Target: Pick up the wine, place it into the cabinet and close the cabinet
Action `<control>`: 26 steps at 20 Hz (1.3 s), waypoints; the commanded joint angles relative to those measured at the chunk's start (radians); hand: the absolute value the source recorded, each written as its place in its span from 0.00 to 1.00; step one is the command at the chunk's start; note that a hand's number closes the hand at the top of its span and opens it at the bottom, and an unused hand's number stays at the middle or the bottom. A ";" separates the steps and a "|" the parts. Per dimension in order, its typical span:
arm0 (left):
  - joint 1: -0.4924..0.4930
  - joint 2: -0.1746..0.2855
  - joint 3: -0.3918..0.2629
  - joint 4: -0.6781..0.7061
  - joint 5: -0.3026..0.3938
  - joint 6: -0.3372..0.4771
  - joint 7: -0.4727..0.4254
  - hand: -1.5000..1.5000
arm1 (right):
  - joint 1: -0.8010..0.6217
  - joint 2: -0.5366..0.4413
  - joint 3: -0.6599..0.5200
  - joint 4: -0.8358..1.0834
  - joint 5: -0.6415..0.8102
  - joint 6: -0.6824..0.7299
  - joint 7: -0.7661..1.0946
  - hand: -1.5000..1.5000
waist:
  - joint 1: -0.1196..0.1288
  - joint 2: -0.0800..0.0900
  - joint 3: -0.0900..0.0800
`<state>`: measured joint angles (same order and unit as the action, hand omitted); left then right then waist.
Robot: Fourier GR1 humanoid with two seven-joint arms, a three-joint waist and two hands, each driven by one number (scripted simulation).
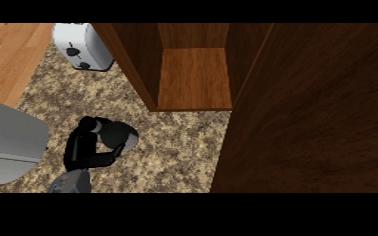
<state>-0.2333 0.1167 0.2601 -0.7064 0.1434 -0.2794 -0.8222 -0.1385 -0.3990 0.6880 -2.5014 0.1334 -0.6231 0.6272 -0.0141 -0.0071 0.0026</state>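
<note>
Cabinet point(193, 75): made of grained wood, satin. Surface point(177, 145) below cabinet: finished as speckled stone. Toaster point(81, 45) left of cabinet: glossy white.

Black all over at the left hand point(87, 150), with a blocky palm, thick rounded fingers and a thumb, and a faint sheen along the upper edges. Grey at the left forearm point(71, 182) below it, a duller and paler shell than the hand, with the change of colour falling at the wrist, showing only as a short stub at the lower edge.
</note>
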 commanded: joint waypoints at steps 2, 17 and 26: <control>0.051 0.013 -0.071 0.018 -0.061 -0.047 0.010 1.00 | 0.040 -0.018 0.041 -0.146 0.113 -0.012 0.034 0.00 | -0.003 0.001 -0.004; 0.179 -0.038 -0.197 -0.345 -0.017 -0.121 0.207 1.00 | 0.114 -0.075 0.037 -0.164 0.091 -0.047 -0.038 0.00 | 0.011 -0.002 -0.002; 0.280 -0.115 -0.380 -0.562 -0.018 -0.016 0.294 1.00 | 0.162 -0.129 0.026 -0.167 0.031 -0.035 -0.125 0.00 | 0.009 0.003 -0.002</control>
<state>-0.0158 0.0215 -0.0387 -1.1993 0.1258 -0.3230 -0.5345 -0.0293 -0.4937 0.7290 -2.5065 0.1200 -0.6814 0.4771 -0.0089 -0.0085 0.0005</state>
